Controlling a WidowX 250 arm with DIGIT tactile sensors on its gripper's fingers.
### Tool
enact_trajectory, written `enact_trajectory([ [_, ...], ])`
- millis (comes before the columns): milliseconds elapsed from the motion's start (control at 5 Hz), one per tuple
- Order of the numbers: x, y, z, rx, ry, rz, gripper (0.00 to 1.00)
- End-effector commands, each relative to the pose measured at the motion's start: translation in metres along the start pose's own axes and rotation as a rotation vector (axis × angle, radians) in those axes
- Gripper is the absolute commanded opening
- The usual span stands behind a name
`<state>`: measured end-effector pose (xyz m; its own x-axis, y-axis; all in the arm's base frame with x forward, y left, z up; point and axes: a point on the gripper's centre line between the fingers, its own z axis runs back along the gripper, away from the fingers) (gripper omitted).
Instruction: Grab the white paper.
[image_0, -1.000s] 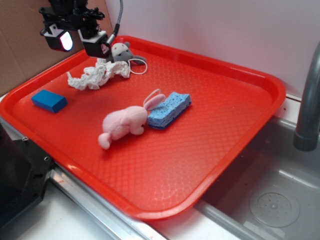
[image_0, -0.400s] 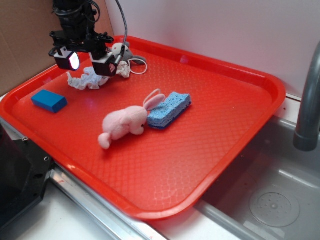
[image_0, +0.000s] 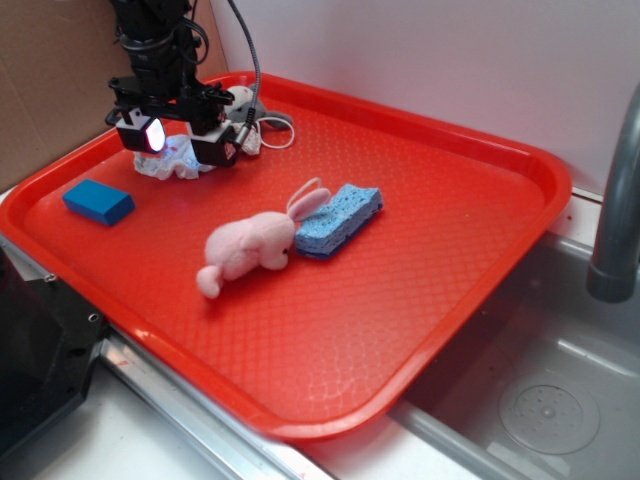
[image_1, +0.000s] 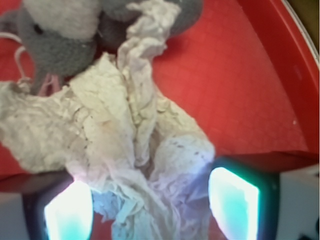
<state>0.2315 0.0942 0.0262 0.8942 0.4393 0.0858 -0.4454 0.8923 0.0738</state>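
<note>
Lowered since a moment ago, pincer (image_0: 182, 142) now straddles white paper (image_1: 125, 150) on red tray (image_0: 450, 250), fingers spread, not yet clenched.

The exterior view looks down across the whole red tray (image_0: 480, 260) from the front, while the wrist view looks down close at its far-left corner.

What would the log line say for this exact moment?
phase: closing in | claw: open, straddling white paper | paper: crumpled on red tray | grey plush toy: touching paper's far end
</note>
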Motion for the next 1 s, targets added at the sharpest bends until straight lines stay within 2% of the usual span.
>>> enact_trajectory([
  [0,0.003,-0.001,-0.005,0.003,-0.023,-0.007,0.0],
  [400,0.005,-0.001,-0.009,0.023,-0.017,0.003,0.0],
  [800,-0.001,-0.012,0.03,0.039,-0.046,-0.03,0.0],
])
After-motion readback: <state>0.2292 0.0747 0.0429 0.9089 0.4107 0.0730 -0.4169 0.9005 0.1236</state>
